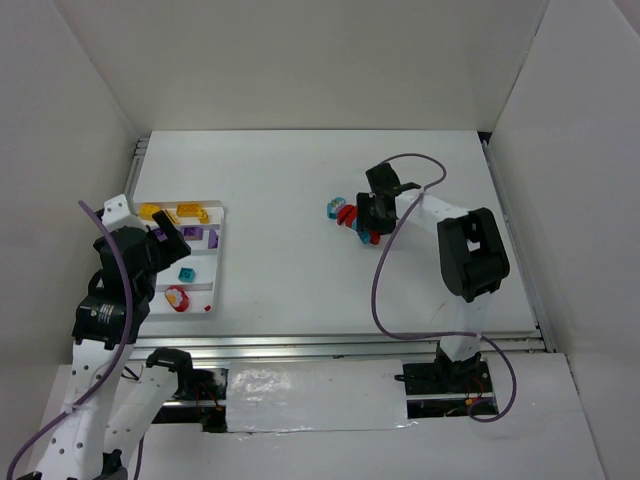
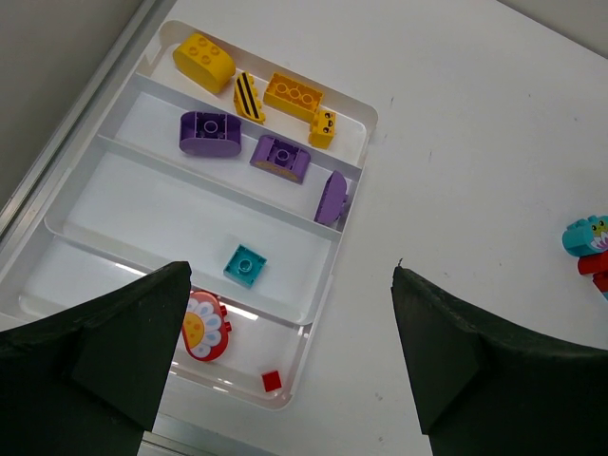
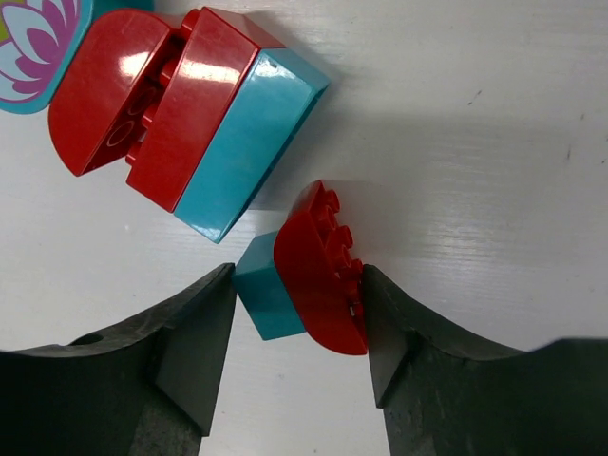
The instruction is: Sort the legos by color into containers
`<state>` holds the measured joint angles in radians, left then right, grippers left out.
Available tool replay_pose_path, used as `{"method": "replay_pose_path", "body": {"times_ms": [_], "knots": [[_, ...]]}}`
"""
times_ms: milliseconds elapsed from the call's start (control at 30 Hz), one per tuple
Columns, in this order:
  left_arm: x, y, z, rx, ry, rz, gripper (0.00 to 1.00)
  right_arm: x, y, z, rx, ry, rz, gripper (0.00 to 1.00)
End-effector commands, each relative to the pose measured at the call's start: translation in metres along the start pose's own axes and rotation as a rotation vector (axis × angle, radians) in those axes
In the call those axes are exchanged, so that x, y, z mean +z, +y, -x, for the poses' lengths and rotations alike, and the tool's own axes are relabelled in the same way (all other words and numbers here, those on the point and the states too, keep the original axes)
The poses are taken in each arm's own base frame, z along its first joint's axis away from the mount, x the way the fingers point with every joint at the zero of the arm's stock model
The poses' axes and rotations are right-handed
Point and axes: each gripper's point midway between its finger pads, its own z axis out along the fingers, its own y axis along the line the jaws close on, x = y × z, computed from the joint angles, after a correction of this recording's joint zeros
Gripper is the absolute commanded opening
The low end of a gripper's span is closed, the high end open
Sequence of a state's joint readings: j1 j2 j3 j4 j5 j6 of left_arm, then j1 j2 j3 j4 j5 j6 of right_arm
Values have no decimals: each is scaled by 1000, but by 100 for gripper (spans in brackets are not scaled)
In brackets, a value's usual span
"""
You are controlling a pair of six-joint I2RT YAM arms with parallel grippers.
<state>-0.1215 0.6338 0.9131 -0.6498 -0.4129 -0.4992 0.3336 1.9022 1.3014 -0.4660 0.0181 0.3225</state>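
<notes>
Top external view: I saw the white table, with the tray at its 9 o'clock side and the loose legos just off centre toward 2 o'clock.
Tray: it was white and flat, with four long rows. In the left wrist view they ran in order from 12 o'clock down to 6 o'clock.
Left gripper: it hung above the tray with its jaws spread wide and nothing between them.
Right gripper: it was down at the loose cluster, jaws partly drawn in around the red-and-teal pair. Both fingers stood right at the pair's sides, but I could not tell whether they had clamped it.
Red-and-teal block: it lay on the table at 11 o'clock from the pair, close to it but apart.
Yellow legos: four lay in the 12 o'clock row.
Purple legos: three lay in the next row.
Red disc: it had a flower print and lay in the 6 o'clock row.
Teal lego: it lay alone in the third row.
Small red lego: it lay in the 6 o'clock row, at 4 o'clock from the disc.
</notes>
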Motion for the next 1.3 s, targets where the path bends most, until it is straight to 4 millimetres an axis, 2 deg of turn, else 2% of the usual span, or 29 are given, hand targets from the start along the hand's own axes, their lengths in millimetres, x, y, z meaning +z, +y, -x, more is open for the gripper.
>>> {"method": "replay_pose_path", "body": {"times_ms": [0, 67, 200, 233, 267, 300, 333, 400, 433, 467, 500, 533, 567, 633, 667, 733, 800, 833, 900, 933, 967, 1033, 1067, 1133, 1167, 1267], "knots": [[3, -7, 8, 4, -31, -28, 100, 5, 0, -11, -5, 57, 12, 60], [3, -6, 7, 5, -31, -25, 99, 7, 0, -15, -2, 77, 10, 53], [3, -7, 8, 5, -30, -28, 99, 7, -2, -20, 9, 90, 2, 52], [2, -7, 8, 4, -31, -28, 99, 7, -2, -20, 9, 90, 1, 48], [3, -7, 7, 5, -30, -28, 100, 5, -1, -20, 8, 87, 2, 19], [2, -7, 7, 6, -28, -29, 100, 2, 1, -20, 14, 83, 3, 0], [2, -7, 7, 5, -30, -31, 100, 1, 0, -22, 16, 77, -4, 0], [3, -9, 6, 6, -26, -40, 100, -13, 10, -15, 7, 34, 30, 0], [3, -10, 6, 6, -23, -47, 99, -17, 16, -20, 4, 39, 62, 0], [2, -12, 7, 5, -23, -57, 99, -33, 23, -12, -1, -5, 101, 0], [1, -17, 6, 5, -14, -86, 100, -41, 34, -7, -13, -46, 146, 0], [-1, -23, 8, 4, -23, -120, 100, -46, 40, -15, -21, -47, 179, 0], [-1, -28, 6, 7, -18, -149, 100, -64, 48, -3, -26, -117, 220, 0], [-2, -46, -1, 16, 22, -250, 100, -76, 57, -9, -41, -136, 257, 0], [-3, -55, 0, 8, 24, -290, 99, -89, 64, -6, -46, -164, 291, 0], [-7, -76, -7, 2, 70, -406, 100, -98, 75, -9, -58, -181, 329, 0], [-10, -94, -7, -19, 92, -492, 100, -117, 90, -6, -64, -229, 400, 0], [-17, -108, -11, -32, 129, -581, 99, -120, 95, -11, -64, -229, 427, 0], [-23, -132, -14, -85, 160, -713, 99, -151, 124, -9, -108, -310, 573, 0], [-31, -148, -22, -122, 225, -807, 100, -154, 129, -17, -122, -318, 599, 0], [-31, -154, -31, -140, 259, -846, 100, -172, 141, -21, -147, -352, 647, 0], [-31, -172, -33, -183, 293, -933, 99, -187, 152, -22, -188, -410, 685, 0], [-36, -178, -39, -188, 327, -975, 99, -204, 166, -31, -264, -447, 722, 0], [-39, -193, -46, -204, 376, -1029, 99, -214, 175, -38, -340, -500, 733, 0], [-43, -198, -50, -205, 410, -1050, 99, -223, 185, -48, -420, -527, 759, 0], [-49, -215, -61, -192, 479, -1098, 99, -227, 191, -60, -513, -555, 768, 0]]}}
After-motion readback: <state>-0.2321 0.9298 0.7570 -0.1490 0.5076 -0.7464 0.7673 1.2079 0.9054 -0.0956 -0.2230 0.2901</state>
